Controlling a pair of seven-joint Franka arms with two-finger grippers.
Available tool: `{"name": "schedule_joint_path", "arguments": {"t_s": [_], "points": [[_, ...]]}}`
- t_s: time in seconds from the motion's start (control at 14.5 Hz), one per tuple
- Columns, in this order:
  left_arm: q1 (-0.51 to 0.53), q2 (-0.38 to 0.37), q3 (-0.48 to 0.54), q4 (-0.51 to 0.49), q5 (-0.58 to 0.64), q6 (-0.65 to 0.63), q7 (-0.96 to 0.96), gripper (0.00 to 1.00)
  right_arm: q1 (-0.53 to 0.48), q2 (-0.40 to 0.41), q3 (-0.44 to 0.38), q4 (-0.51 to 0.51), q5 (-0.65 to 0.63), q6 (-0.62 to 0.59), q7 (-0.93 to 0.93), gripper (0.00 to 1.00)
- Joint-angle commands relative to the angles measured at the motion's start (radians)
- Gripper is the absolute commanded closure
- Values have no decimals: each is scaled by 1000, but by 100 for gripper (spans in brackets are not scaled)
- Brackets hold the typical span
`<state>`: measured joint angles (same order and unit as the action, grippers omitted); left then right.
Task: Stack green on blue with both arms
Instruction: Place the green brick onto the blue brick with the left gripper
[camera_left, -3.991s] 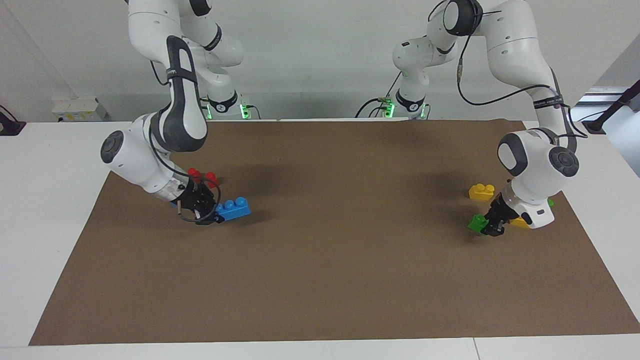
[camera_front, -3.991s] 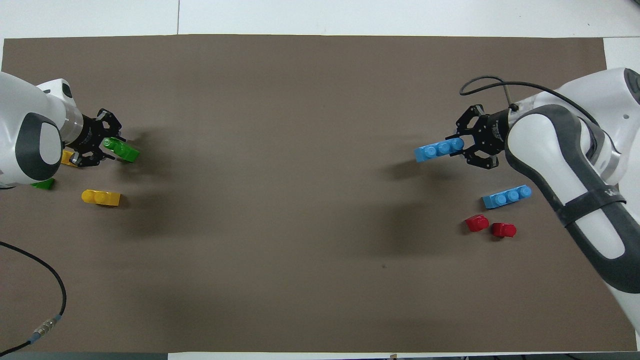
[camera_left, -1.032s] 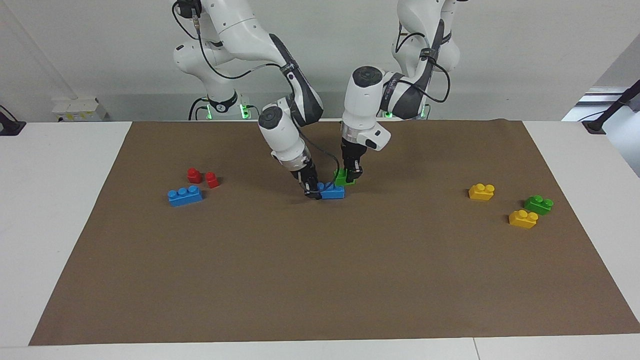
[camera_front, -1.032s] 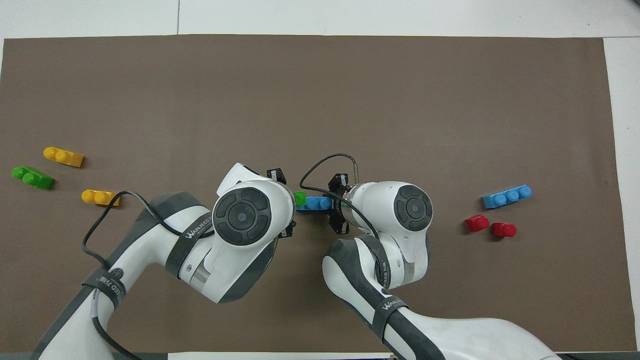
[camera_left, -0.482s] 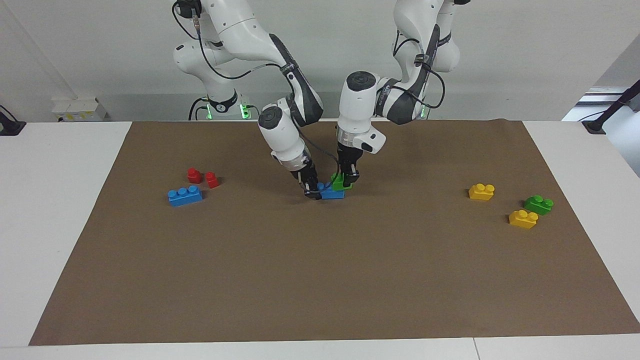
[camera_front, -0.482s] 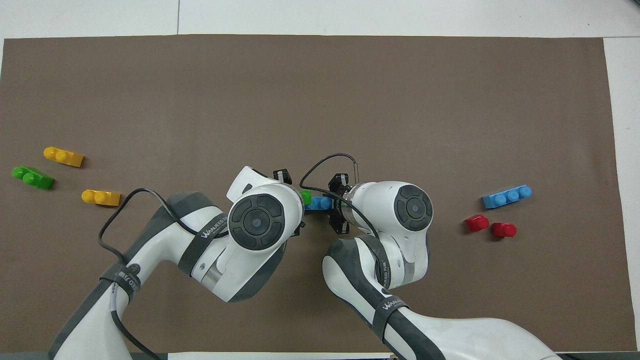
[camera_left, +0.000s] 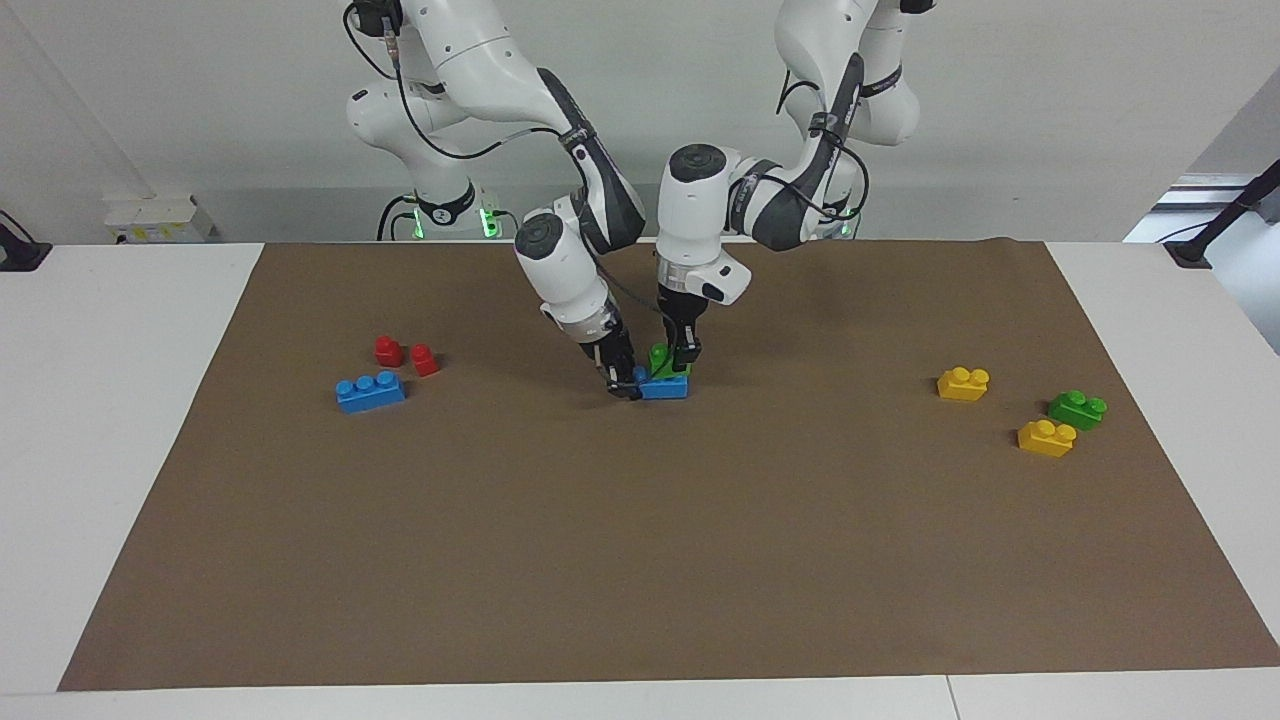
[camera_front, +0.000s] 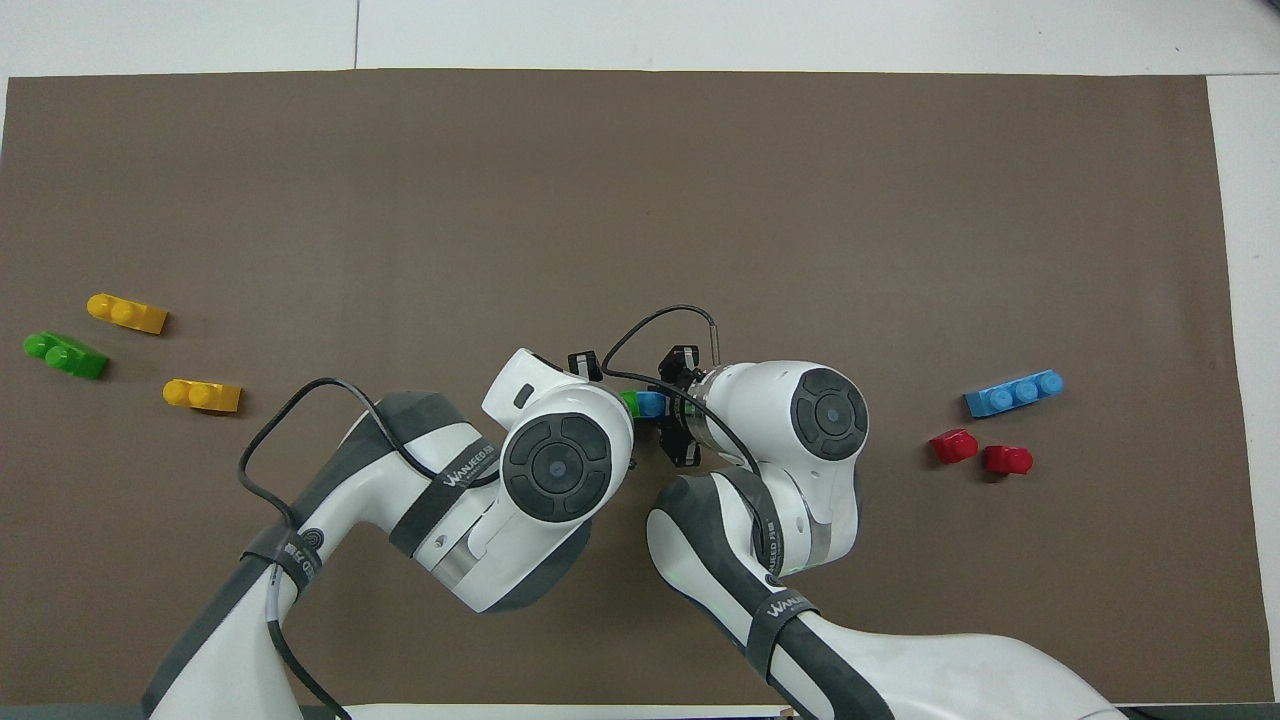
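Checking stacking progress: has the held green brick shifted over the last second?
Yes. The green brick in the left gripper has moved toward the right arm's end, now on the blue brick.

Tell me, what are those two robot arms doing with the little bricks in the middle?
They are putting two toy bricks together. The right gripper holds a blue brick down on the brown mat, and the left gripper holds a green brick on top of it. Whether it is pressed on fully cannot be told. Other bricks, blue, green, yellow and red, lie untouched near the mat's two ends.
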<state>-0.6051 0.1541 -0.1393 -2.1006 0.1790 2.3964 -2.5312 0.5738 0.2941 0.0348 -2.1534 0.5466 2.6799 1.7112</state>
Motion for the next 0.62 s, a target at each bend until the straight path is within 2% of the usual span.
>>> {"name": "schedule_joint_path", "arguments": {"t_s": [0.0,0.48,0.55], "points": [[-18,36,18,-3,80,44,-90,100,-11,14,-1,-13,32,26,-48,100],[-12,56,18,-6,97,56,-81,100,-11,14,-1,-13,32,24,-48,100],[-12,56,18,-4,97,50,-75,39,-11,14,-1,-13,32,24,-48,100]]}}
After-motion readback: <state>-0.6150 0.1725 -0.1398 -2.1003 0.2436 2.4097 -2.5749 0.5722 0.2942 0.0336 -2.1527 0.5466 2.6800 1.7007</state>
